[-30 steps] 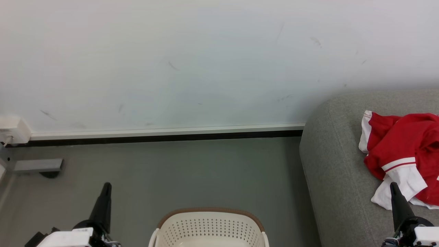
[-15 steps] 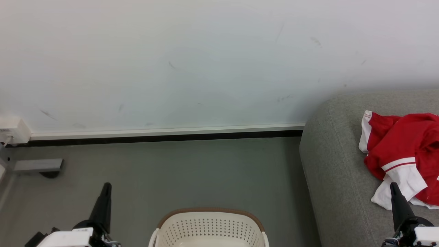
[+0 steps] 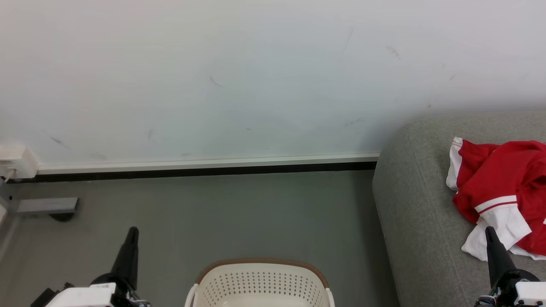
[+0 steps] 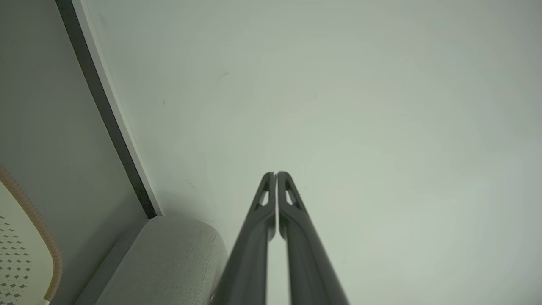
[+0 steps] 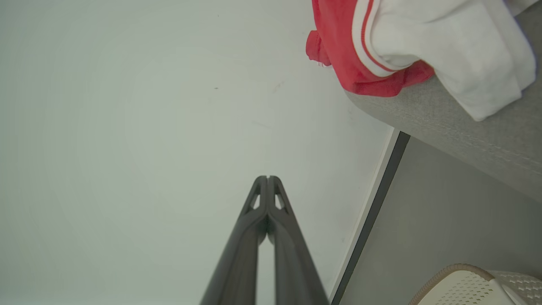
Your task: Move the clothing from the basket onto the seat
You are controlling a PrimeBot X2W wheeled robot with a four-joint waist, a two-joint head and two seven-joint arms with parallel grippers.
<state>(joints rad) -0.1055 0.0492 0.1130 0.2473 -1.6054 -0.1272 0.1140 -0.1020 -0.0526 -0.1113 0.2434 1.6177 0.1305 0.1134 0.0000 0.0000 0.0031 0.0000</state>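
The clothing (image 3: 497, 179), just past the tip of the right claw (image 3: 489, 230), is bright red with white panels. It has a white cuff (image 3: 505, 224) topped by a white band with a thin red line through it. The seat (image 3: 413, 213) beneath it is mid grey with a fine woven fleck. Between the two claws, the basket (image 3: 260, 283) is cream-white, dotted with even rows of small dark holes, and its rim (image 3: 260, 260) is brown. The left claw (image 3: 133, 230) and the right one are both matt black. Ahead of them the floor (image 3: 234, 213) is dull grey-green. The skirting (image 3: 204, 163) is white over a black strip, and the wall (image 3: 256, 76) is off-white with faint dark scuffs.
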